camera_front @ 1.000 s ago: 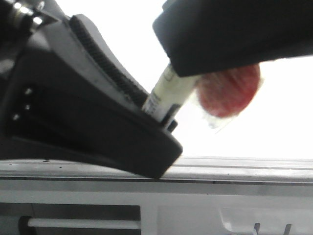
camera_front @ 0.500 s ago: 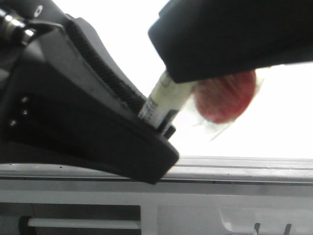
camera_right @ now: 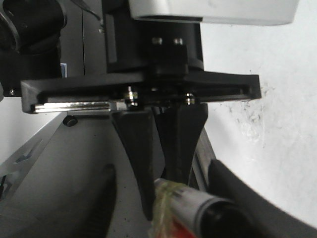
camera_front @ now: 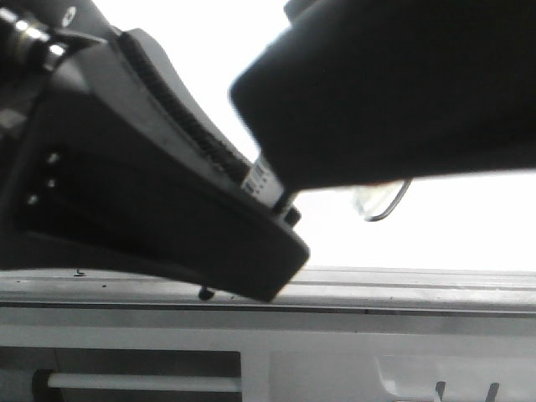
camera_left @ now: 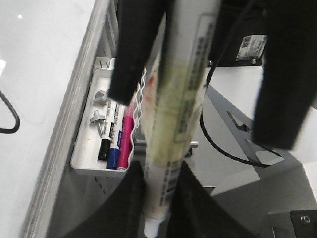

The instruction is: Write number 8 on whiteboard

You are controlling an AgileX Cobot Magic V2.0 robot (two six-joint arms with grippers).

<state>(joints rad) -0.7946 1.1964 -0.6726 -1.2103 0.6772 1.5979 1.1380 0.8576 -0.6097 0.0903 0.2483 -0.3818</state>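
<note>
Two grippers were seen crowded over the lower edge of the whiteboard (camera_left: 34, 59), above its grey metal ledge (camera_left: 74, 129). The left gripper (camera_left: 156, 208) was clamped on a white marker (camera_left: 178, 99), its fingers (camera_right: 141, 153) pressed together against the taped barrel. The right gripper (camera_right: 173, 213) was spread apart, with its fingers (camera_left: 131, 54) set on either side of the same marker and not closed on it.

Of the number 8 (camera_front: 389, 205), only a thin black curved stroke could be made out on the board near the lower edge; the remainder was hidden behind the right gripper's dark body in the front view. The stroke (camera_left: 11, 116) lay on the white surface across the ledge from the clamped marker, apart from both grippers. Whether the marker tip touched the board could not be told.

Beyond the ledge, off the board, a small white tray (camera_left: 86, 158) was fixed, in which spare markers (camera_left: 115, 144) were held.
</note>
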